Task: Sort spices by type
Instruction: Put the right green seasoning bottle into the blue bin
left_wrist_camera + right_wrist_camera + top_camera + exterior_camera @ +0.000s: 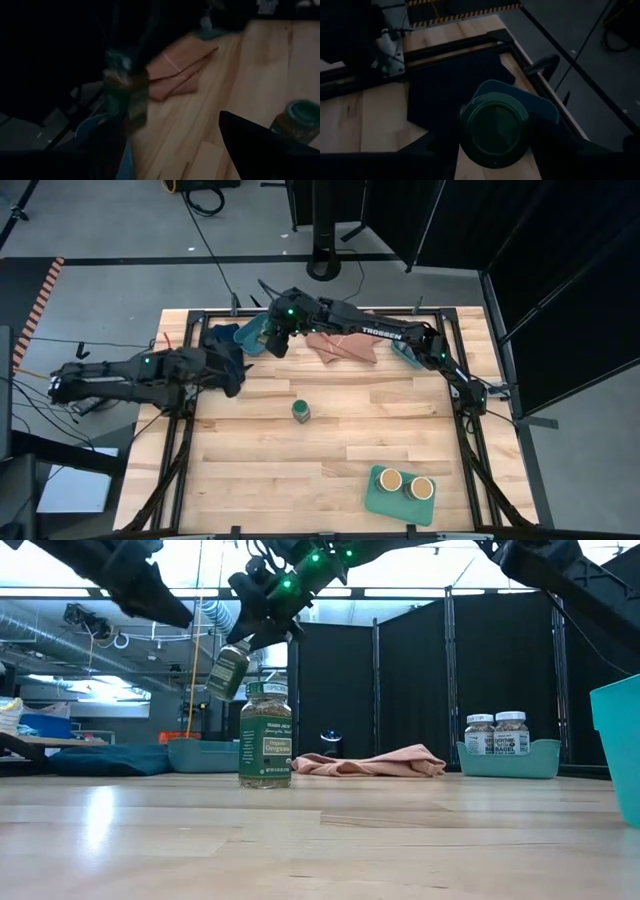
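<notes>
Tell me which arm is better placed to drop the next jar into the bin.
Right. Its pincer holds a green-lidded jar in the air by the far-left bin. The left pincer holds nothing, off to the side.

Overhead light falls evenly on the worktop (330,450) in the high view. In the low view, bright ceiling strips behind silhouette the arms and put sheen on the wood. Both wrist views are dim, murky and blurred.

Mid-table passable except lone green-lidded jar (301,411); far edge crowded: cloth (343,347), bin (252,336).
</notes>
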Robot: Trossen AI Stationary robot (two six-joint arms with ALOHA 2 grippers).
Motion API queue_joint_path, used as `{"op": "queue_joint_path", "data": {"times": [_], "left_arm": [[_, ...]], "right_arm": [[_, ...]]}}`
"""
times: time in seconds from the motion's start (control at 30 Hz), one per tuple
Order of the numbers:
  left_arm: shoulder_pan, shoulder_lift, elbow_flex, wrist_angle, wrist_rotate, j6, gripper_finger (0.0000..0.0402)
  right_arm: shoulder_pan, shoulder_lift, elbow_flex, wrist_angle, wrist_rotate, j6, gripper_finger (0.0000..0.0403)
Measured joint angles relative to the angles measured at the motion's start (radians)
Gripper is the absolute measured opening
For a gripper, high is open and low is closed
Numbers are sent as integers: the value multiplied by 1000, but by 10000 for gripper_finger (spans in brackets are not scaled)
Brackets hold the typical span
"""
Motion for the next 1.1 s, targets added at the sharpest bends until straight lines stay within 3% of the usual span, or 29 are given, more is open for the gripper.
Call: {"op": "queue_joint_path", "data": {"times": [0.07,0.27,0.53,0.67,0.8,1.1], "left_arm": [[54,-8,14,-4,74,20,315],[268,-27,15,-4,420,75,315],[540,39,14,25,673,168,315],[625,53,14,48,754,222,315],[665,91,14,53,918,233,315],[670,218,14,110,932,297,315]], "right_arm": [[6,0,0,-3,-1,-7,206],[23,-2,0,-5,-4,-14,206],[43,-4,0,-13,-4,-17,206],[47,-4,0,-35,-5,-18,206],[47,-4,0,-48,-4,-20,206],[47,-5,0,-52,-5,-21,206]]}}
